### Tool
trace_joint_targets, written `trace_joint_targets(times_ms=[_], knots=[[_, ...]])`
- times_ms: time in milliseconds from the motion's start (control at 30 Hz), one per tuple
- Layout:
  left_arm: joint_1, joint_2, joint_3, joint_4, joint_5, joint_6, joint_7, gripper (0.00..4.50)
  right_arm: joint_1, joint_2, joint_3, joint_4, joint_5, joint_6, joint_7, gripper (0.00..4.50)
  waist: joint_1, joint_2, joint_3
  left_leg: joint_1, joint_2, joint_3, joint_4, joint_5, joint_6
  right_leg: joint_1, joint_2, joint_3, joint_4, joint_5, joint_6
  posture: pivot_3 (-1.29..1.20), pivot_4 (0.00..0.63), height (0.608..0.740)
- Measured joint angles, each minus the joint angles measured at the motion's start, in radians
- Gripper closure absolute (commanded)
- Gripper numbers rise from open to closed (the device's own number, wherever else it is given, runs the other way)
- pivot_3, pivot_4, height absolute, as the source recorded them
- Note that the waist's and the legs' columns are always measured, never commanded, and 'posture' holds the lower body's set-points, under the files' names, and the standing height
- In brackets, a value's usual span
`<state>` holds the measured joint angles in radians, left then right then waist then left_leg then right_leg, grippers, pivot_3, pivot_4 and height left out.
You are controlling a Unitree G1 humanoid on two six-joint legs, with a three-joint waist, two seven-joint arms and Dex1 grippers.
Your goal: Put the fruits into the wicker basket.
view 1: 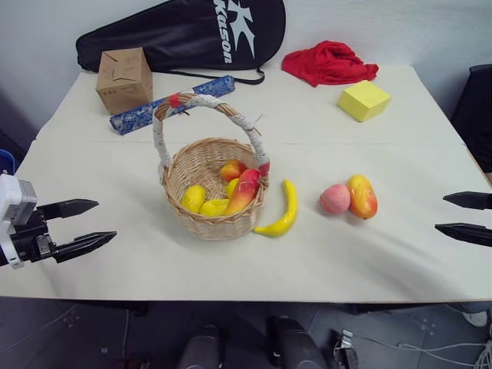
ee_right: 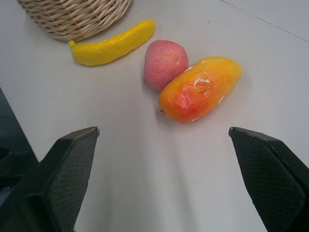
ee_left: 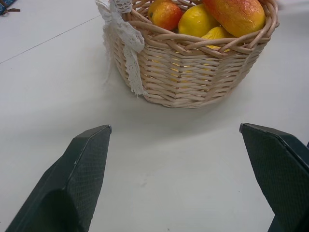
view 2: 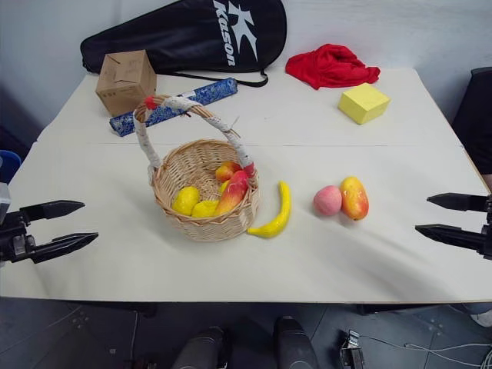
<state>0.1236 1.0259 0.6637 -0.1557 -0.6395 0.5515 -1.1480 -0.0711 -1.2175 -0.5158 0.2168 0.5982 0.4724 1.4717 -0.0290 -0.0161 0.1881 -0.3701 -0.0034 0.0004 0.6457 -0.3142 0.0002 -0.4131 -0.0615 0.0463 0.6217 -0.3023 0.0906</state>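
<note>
Both grippers empty, jaws spread wide over the white worktop [view 1: 384, 254].
Round tan wicker basket [ee_left: 193, 72] lies ahead of the left gripper [view 1: 86, 224]; pink peach [ee_right: 165, 64] and orange mango [ee_right: 200, 89] ahead of the right gripper [view 1: 460, 216].

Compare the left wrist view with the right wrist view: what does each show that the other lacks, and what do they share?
Left wrist view alone: the fruits inside the basket, the white cord hanging down its side, and the open left gripper. Right wrist view alone: the banana, peach and mango lying on the table, peach and mango touching, ahead of the open right gripper. Shared: the wicker basket and the white tabletop.
</note>
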Motion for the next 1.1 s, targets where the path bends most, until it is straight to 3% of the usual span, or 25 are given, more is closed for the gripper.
trace_joint_targets(times_ms=[867,1100], knots=[[-0.058,-0.004,-0.055,0.011,0.049,-0.029,0.043,0.00,-0.027,0.029,0.000,-0.013,-0.049,-0.060,-0.052,0.05,0.000,0.000,0.000,0.000,0.000,0.001,0.002,0.000,0.000,0.000,0.000,0.000,0.003,0.000,0.001,0.00,0.150,0.740],[-0.125,0.000,-0.085,-0.084,-0.049,0.058,0.033,0.00,-0.134,0.029,0.069,-0.123,-0.018,-0.028,-0.057,0.05,-0.001,0.000,0.000,0.001,0.000,0.000,0.003,0.001,-0.001,0.000,0.001,0.000,0.005,0.000,0.001,0.00,0.150,0.740]])
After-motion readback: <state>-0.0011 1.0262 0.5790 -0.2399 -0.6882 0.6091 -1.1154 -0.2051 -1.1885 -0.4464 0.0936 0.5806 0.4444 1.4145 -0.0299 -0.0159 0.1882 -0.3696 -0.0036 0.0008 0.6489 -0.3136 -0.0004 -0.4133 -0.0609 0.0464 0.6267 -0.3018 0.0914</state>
